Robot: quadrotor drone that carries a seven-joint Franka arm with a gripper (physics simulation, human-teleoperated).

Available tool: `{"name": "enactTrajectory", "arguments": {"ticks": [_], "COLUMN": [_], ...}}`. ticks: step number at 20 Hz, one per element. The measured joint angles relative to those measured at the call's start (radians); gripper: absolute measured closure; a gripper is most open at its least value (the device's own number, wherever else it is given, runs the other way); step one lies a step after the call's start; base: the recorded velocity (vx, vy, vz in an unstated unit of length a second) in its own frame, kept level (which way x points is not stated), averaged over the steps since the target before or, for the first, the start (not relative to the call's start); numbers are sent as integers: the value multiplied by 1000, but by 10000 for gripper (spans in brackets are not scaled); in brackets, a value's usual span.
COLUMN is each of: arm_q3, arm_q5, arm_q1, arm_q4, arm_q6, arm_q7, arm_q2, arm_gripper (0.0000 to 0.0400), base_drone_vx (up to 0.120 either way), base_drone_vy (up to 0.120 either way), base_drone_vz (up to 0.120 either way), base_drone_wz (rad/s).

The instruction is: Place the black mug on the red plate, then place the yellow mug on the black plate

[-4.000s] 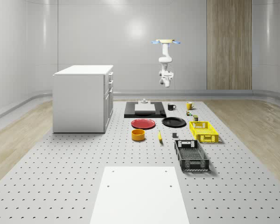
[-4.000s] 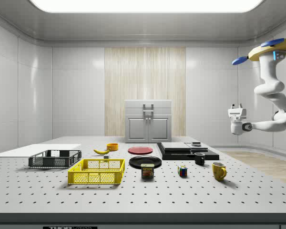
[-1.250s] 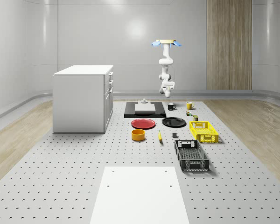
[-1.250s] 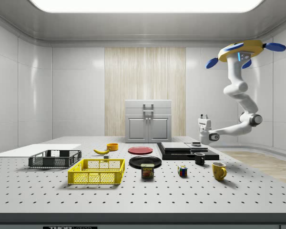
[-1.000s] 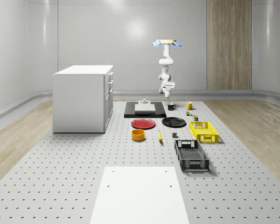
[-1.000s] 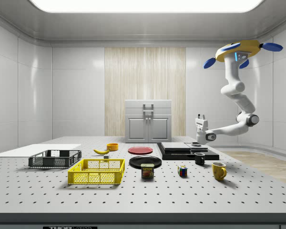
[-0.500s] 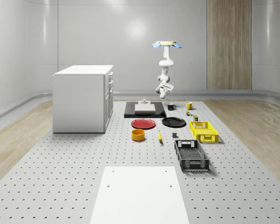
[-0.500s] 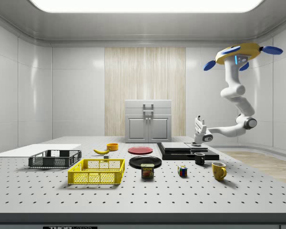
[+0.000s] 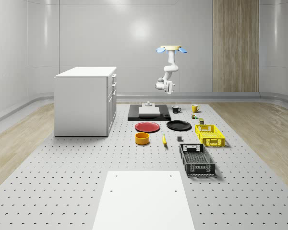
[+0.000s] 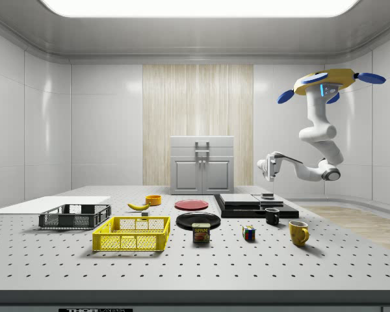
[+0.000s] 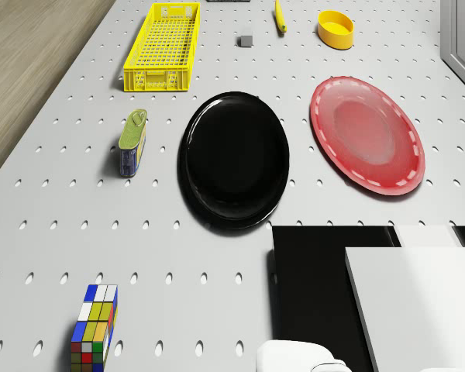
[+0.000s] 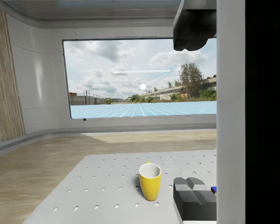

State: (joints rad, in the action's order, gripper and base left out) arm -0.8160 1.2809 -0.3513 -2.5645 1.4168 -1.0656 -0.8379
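The black mug [image 9: 176,109] stands on the table beside the black slab, with the yellow mug [image 9: 195,108] a little to its right. In the side view the black mug [image 10: 272,216] and yellow mug [image 10: 298,233] sit below the arm. The red plate [image 11: 366,133] and black plate [image 11: 234,159] lie side by side, bare. The drone [image 10: 325,81] hovers high over the table's mug end. My gripper [image 10: 266,168] hangs open and empty, well above the black mug, turned level. In the wrist view the yellow mug [image 12: 150,181] stands past one finger [image 12: 193,198].
A black slab [image 11: 318,294] carries a white block [image 11: 415,302]. A Rubik's cube [image 11: 94,329], a can [image 11: 132,141], a yellow crate [image 11: 164,46], a yellow bowl [image 11: 335,28] and a banana [image 11: 280,15] lie around the plates. A dark crate [image 9: 197,159] and white cabinet [image 9: 85,100] stand farther off.
The arm has swung the gripper up and toward the whole-scene view's left, away from just above the black mug, turning it level. The drone has moved in toward the table and sunk a little lower.
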Motion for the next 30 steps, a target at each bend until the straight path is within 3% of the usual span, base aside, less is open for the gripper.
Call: {"name": "enactTrajectory", "arguments": {"ticks": [5, 9, 13, 20, 30], "arm_q3": [-223, -324, -380, -426, -457], "arm_q5": [439, 607, 676, 702, 685], "arm_q1": [-263, -445, -560, -654, -701], "arm_q4": [-231, -300, -323, -331, -330], "arm_q6": [-98, -184, -232, -251, -221], "arm_q7": [-218, -343, -418, -482, -519], "arm_q2": [-68, -117, -157, -210, -269], "arm_gripper": [0, 0, 0, 0, 0], "base_drone_vx": [0, 0, 30, 63, 0], "base_drone_vy": [0, 0, 0, -46, -20], "base_drone_vz": [-120, -120, -120, -120, -120], "base_drone_wz": [0, 0, 0, 0, 0]}}
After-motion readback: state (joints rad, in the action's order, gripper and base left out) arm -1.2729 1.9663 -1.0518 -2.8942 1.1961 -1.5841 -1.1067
